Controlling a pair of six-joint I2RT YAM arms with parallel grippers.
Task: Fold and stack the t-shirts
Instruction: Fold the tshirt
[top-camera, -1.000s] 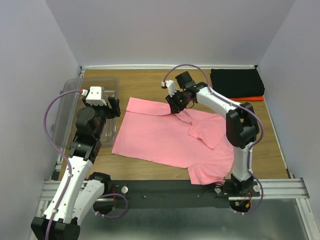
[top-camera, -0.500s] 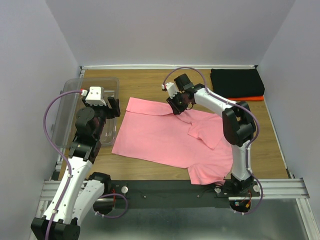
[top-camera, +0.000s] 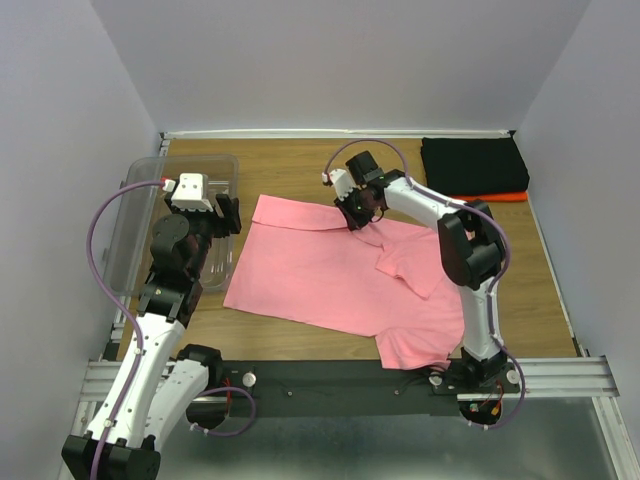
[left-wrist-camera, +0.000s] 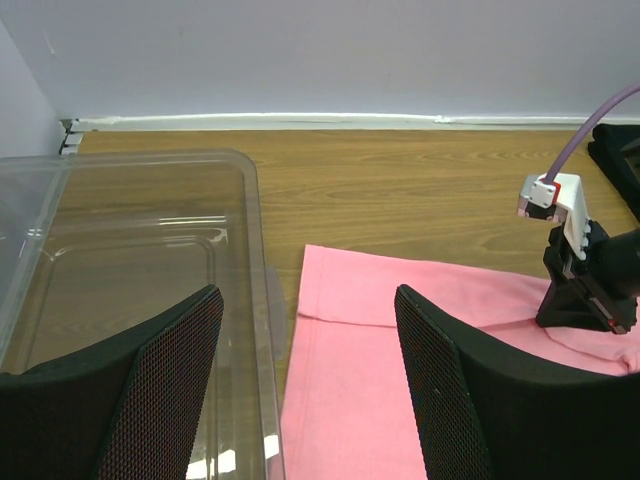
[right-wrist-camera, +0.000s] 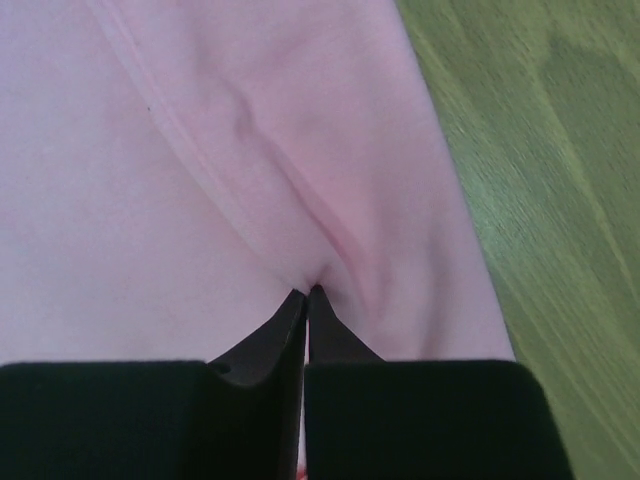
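The bright pink t-shirt (top-camera: 300, 270) lies spread on the wooden table, one sleeve folded in over its right half. My right gripper (top-camera: 352, 218) is down on the shirt's far edge. In the right wrist view its jaws (right-wrist-camera: 308, 292) are shut on a pinched ridge of the pink cloth (right-wrist-camera: 200, 150). My left gripper (top-camera: 228, 213) hangs open above the shirt's left edge (left-wrist-camera: 400, 320) and the tub rim, nothing between its fingers (left-wrist-camera: 307, 295). A folded black t-shirt (top-camera: 472, 165) lies at the back right on top of an orange-red t-shirt (top-camera: 505, 196), of which only a strip shows.
A clear plastic tub (top-camera: 140, 200) stands at the left, its near wall (left-wrist-camera: 255, 300) right beside the pink shirt's left edge. White walls close in the table at the back and both sides. Bare wood (top-camera: 290, 165) shows behind the pink shirt.
The right gripper has closed on the pink cloth at the shirt's far edge, after moving down. The left arm has not moved.
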